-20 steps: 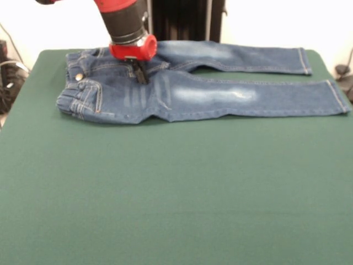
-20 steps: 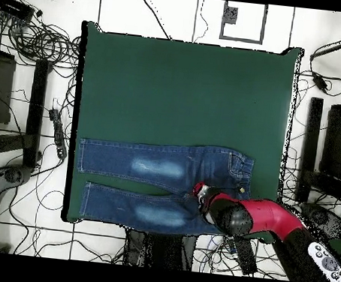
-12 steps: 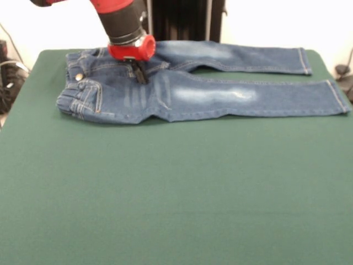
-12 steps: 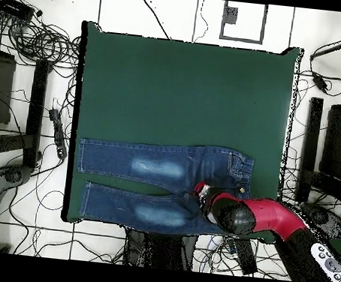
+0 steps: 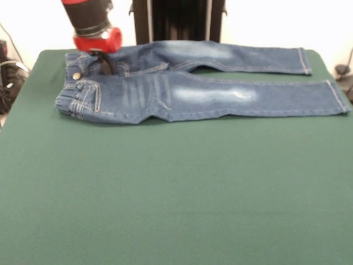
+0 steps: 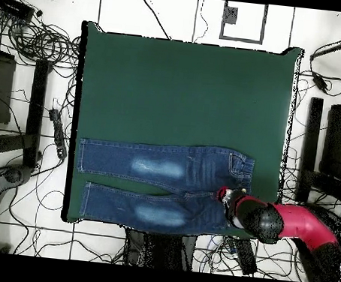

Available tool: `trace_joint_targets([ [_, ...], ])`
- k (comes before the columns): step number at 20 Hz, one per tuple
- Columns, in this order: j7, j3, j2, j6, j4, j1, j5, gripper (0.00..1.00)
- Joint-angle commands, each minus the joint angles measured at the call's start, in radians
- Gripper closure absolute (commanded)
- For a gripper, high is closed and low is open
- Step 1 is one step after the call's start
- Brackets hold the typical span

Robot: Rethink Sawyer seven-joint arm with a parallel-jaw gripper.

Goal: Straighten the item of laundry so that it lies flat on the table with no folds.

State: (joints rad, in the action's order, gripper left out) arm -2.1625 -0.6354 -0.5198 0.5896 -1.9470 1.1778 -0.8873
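- The jeans (image 5: 193, 91) lie spread along one long edge of the table (image 5: 176, 193), both legs extended side by side and the waistband (image 5: 74, 91) at one end; most of the green top beyond them is bare.
- The two legs run nearly parallel with a narrow strip of table showing between them past the crotch, which suggests the cloth is already largely laid out; the waistband end looks bunched and slightly thickened, so this is judged the part most in need of flattening.
- The gripper (image 5: 103, 65) stands over the waistband end of the jeans, close to the brass button (image 5: 76, 75), its dark tips down at the denim just beside the fly; the overhead view places the gripper (image 6: 230, 198) at the same end.
- This position fits a pull or press at the waist, judged as an effort to draw out the remaining gathers there.
- Whether the closed jaws hold a pinch of denim cannot be told; the tips appear only as a dark shape against the cloth.
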Motion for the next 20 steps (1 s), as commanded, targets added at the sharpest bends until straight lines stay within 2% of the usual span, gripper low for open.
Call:
trace_joint_targets([
  [1,0.4,-0.095,-0.091,0.13,0.098,0.006,-0.001,1.0],
  [7,0.327,-0.053,-0.074,0.029,0.066,-0.011,-0.052,1.0],
  [13,0.328,-0.05,-0.073,0.06,0.069,-0.034,-0.046,1.0],
  [20,0.16,-0.029,-0.151,0.022,-0.052,-0.107,0.002,1.0],
])
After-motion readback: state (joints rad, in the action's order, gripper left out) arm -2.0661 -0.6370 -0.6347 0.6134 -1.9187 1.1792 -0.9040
